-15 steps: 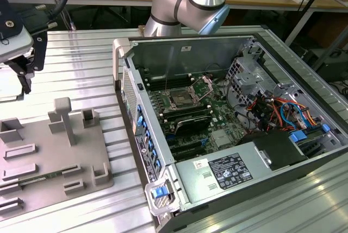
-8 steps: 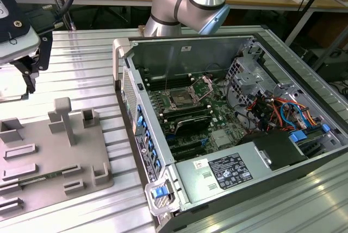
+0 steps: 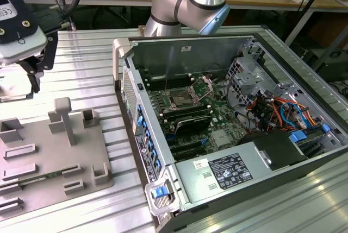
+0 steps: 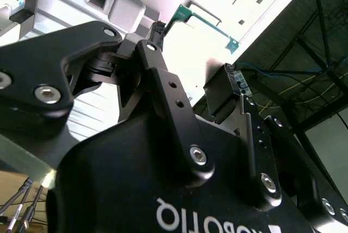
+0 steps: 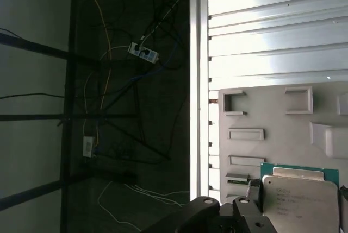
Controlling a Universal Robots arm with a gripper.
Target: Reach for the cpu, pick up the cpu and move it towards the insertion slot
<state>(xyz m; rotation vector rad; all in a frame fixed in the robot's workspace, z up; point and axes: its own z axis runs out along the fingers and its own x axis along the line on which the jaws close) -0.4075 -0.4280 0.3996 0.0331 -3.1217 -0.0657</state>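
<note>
My gripper (image 3: 27, 74) grips the cpu (image 5: 300, 203) over the tray's (image 3: 54, 154) edge; the slot (image 3: 180, 100) lies well apart, toward the exterior view's right.

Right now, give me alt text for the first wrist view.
The cpu, silver top with a green rim, is held above the grey tray, with the tool at one edge. The tray sits on a ribbed metal table; beyond its edge, cables trail in shadow.
</note>
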